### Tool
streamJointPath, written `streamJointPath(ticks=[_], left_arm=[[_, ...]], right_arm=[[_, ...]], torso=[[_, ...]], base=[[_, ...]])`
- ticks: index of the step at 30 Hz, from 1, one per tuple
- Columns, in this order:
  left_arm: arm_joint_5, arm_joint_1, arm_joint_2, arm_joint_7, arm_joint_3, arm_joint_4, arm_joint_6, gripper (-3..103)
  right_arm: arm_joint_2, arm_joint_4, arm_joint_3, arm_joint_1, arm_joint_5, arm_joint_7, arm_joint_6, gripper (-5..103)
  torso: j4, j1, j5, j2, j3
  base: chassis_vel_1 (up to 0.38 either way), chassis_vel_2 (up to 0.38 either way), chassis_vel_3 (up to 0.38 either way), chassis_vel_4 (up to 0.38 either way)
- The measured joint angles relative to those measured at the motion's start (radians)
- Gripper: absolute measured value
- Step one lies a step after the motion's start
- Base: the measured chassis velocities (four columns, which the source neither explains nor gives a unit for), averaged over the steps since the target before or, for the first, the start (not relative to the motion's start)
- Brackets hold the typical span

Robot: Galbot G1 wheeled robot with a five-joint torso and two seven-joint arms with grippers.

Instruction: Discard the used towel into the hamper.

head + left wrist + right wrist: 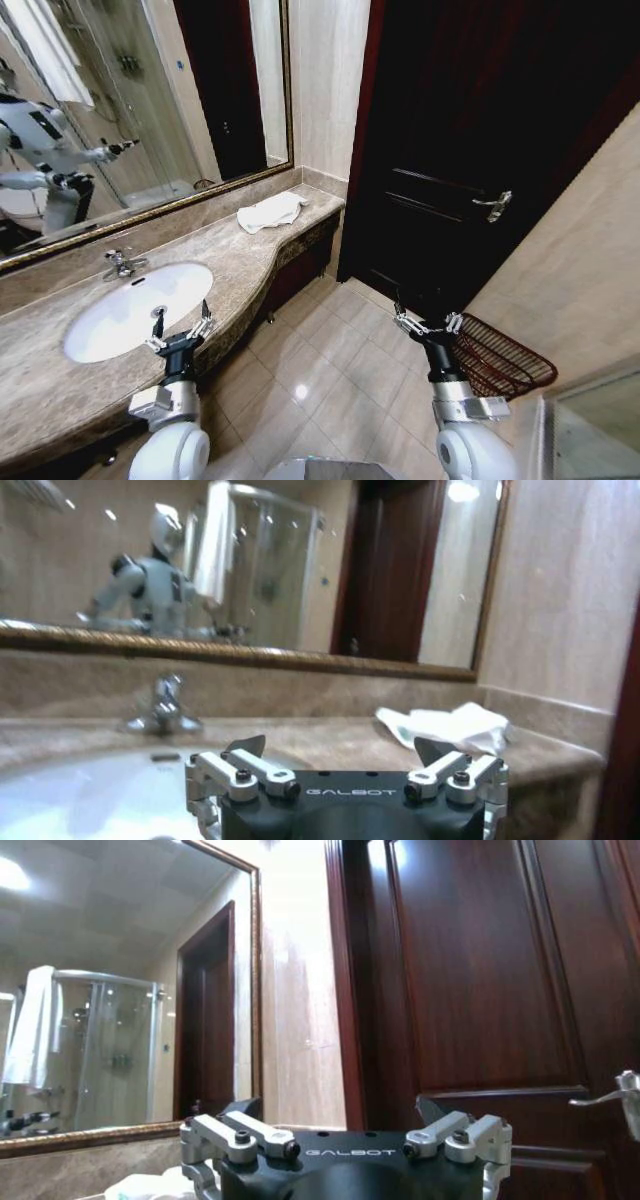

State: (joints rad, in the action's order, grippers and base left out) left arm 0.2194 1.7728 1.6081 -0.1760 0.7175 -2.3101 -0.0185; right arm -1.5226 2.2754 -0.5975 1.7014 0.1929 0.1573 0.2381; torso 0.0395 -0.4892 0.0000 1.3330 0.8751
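Both pincers, left point(181, 331) and right point(427, 323), gape wide; towel point(270, 211) lies on counter point(240, 260), hamper point(503, 357) apart.

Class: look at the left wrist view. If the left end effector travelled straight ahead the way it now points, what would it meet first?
Probably the white towel on the counter, slightly off to one side of the open left end effector. Depth is unclear; it could pass over it to the wall.

Marble counter point(240, 262) | white towel point(270, 211) crumpled at far end, near door | tiled floor point(330, 375) | hamper point(497, 356) by right wall
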Motion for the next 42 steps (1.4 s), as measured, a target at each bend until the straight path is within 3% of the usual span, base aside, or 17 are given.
streamJointPath(ticks=[3,10,23,42], left_arm=[[0.027,-0.009,0.0,0.052,-0.004,0.008,0.005,100],[0.023,-0.023,0.0,0.091,-0.017,0.009,-0.01,100],[-0.012,-0.025,0.0,0.083,-0.012,0.005,-0.038,100],[-0.018,-0.03,0.0,0.062,-0.035,0.001,-0.035,100]], right_arm=[[0.001,-0.006,0.002,-0.004,0.001,0.007,0.004,100],[0.005,-0.014,0.007,-0.012,-0.001,-0.011,0.01,100],[0.001,-0.029,0.011,-0.013,-0.003,-0.008,0.021,100],[0.008,-0.032,0.013,-0.018,-0.016,0.003,0.041,100]], torso=[[0.0001,0.0,-0.0001,0.0,0.0],[0.0002,0.0,0.0001,0.0,0.0],[0.0002,0.0,0.0003,0.0,0.0],[0.0001,0.0,-0.0002,0.0,0.0]], base=[[0.0,0.0,0.0,0.0],[-0.062,0.056,0.059,-0.065],[-0.177,0.181,0.189,-0.19],[-0.184,0.193,0.192,-0.19]])
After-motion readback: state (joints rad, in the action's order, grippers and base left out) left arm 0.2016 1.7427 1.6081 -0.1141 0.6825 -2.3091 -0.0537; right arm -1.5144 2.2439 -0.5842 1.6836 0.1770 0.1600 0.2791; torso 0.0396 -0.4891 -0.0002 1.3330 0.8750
